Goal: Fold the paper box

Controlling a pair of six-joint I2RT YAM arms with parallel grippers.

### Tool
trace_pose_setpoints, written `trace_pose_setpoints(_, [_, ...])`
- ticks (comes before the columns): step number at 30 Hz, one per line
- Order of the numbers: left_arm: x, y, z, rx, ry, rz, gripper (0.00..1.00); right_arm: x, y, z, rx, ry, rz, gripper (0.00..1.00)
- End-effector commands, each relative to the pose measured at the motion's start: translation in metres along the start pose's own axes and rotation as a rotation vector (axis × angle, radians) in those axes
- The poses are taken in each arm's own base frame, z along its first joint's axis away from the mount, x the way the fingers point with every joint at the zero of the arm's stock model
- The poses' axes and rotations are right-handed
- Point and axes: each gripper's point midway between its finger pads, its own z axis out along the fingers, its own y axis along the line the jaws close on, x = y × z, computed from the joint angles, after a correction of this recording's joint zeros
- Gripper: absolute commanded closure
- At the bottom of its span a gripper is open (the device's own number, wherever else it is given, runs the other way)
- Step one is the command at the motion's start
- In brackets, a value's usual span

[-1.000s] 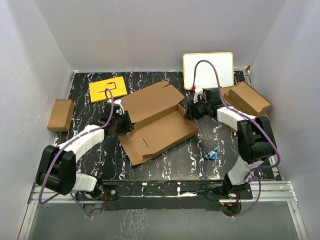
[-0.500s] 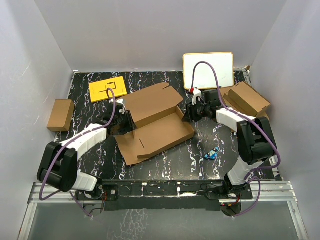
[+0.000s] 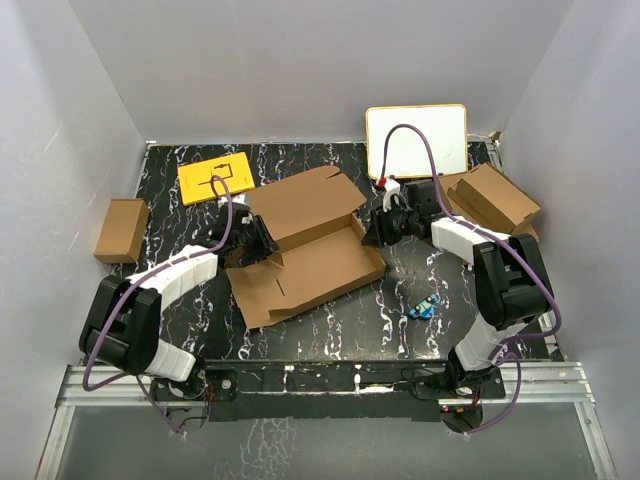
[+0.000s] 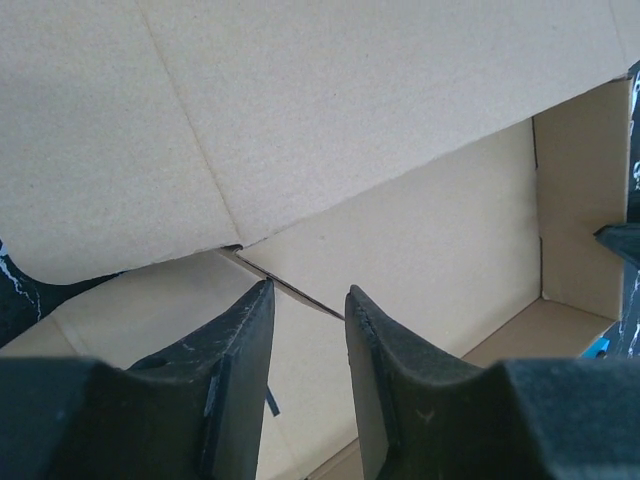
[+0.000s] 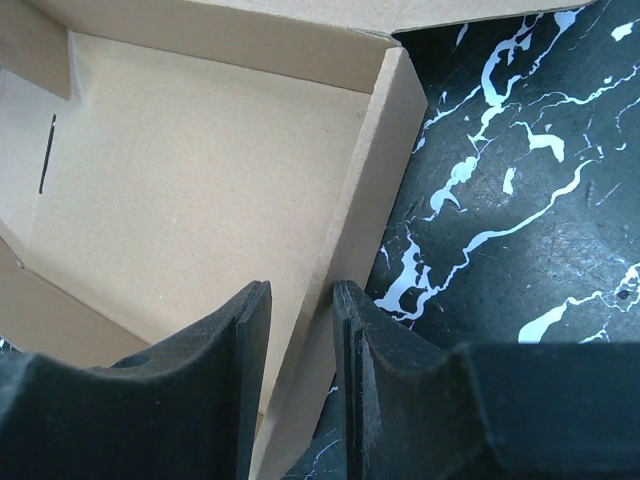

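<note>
I am looking at the paper box (image 3: 310,265) lying open in the middle of the table (image 3: 350,322), its big lid panel tilting up toward the back. My right gripper (image 5: 300,290) is pinching the box's right side wall between narrow jaws. My left gripper (image 4: 305,292) is sitting narrow at the left end, straddling a flap edge; I cannot tell whether it is gripping.

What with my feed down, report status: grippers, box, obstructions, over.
Left gripper at left end of paper box, grip unclear. Right gripper clamped on its right wall. Lid tilted up, not closed. Nothing blocking; blue item lies apart.
</note>
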Motion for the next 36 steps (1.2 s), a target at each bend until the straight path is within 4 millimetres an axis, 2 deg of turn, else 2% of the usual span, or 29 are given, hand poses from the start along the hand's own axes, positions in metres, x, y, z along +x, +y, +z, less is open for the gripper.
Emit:
trace_pose_setpoints(1, [-0.013,-0.014,0.001,0.039,-0.048,-0.020,0.67,-0.020,0.016,-0.005,-0.044,-0.059,-0.048,0.64])
trace_pose_setpoints(10, [-0.021,-0.014,0.005,0.041,-0.088,-0.005,0.66,-0.020,0.017,-0.005,-0.045,-0.061,-0.046,0.64])
trace_pose_setpoints(18, [-0.017,-0.006,-0.016,0.022,-0.111,0.029,0.59,-0.021,0.015,-0.006,-0.038,-0.067,-0.044,0.61])
trace_pose_setpoints(24, [-0.008,0.000,-0.020,0.015,-0.094,0.029,0.58,-0.023,0.016,-0.008,-0.044,-0.071,-0.046,0.56])
trace_pose_setpoints(28, [-0.007,0.004,-0.032,-0.002,-0.100,0.050,0.55,-0.025,0.015,-0.010,-0.044,-0.078,-0.047,0.53])
trace_pose_setpoints(36, [0.002,0.004,-0.069,0.015,-0.091,0.079,0.53,-0.028,0.012,-0.016,-0.051,-0.092,-0.049,0.49])
